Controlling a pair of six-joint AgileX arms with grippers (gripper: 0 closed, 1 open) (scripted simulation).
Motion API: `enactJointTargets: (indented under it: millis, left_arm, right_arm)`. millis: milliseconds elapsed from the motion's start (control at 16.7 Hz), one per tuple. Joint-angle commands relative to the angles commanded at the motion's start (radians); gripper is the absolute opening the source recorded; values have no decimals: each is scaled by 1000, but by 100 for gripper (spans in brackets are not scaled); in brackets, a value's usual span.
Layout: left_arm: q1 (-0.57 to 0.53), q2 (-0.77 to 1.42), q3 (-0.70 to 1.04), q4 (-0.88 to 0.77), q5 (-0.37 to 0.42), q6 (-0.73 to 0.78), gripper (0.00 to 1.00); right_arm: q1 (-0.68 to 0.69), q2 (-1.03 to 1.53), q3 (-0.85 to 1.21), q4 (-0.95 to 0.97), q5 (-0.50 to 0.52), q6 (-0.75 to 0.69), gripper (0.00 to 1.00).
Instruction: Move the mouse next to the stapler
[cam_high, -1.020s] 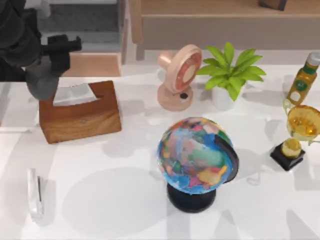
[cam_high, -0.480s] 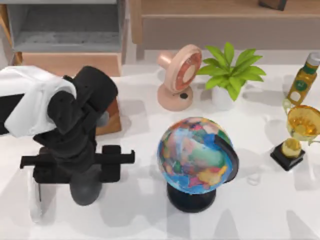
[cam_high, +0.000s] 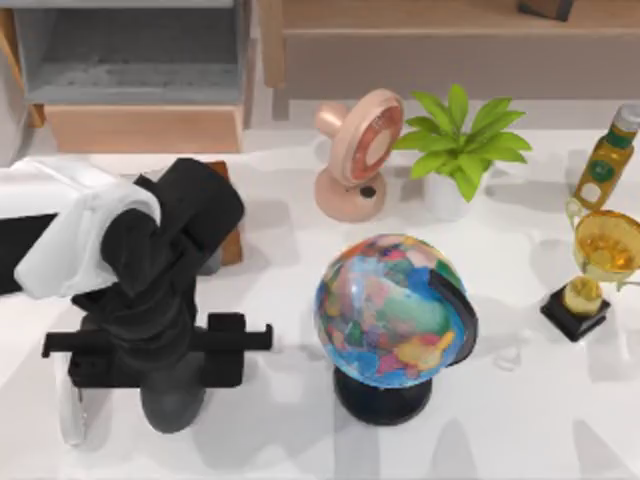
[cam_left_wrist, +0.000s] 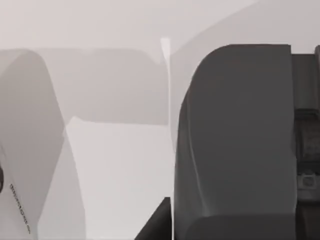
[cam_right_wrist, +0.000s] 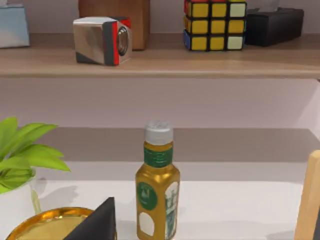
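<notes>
1. While it hangs at the left gripper (cam_high: 172, 368), the mouse (cam_high: 175, 405), dark grey and rounded, sits low over the table's front left, just beside the stapler.
2. Left gripper: the jaws appear closed on the mouse's body. The left wrist view shows the grey shell pressed close beside the camera.
3. Stapler (cam_high: 68, 420): white and narrow, lying near the table's left edge, with the mouse to its right. Whether the two touch cannot be told.
4. Progress, as judged: the carry looks nearly done. Setting the mouse down, releasing it and withdrawing are left. Whether the mouse already rests on the table (cam_high: 280, 440) cannot be told.
5. Surroundings: a globe (cam_high: 395, 310) at centre, a pink desk fan (cam_high: 360, 150) and a potted plant (cam_high: 455, 140) behind it.
6. Right arm: parked at the table's right, facing a yellow bottle (cam_right_wrist: 157, 200).
</notes>
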Motion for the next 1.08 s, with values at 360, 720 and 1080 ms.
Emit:
enactJointTargets:
  millis: [360,720,1080]
  left_arm:
    - [4,-1,2,2,0,1,0]
    - [7,-9,5,23,0,5,0]
    - [3,-3,1,56,-2,2,0]
  right_arm:
    - [0,0,0,0,0,0,100]
    - [0,0,0,0,0,0,100]
    - [0,0,0,0,0,0,100]
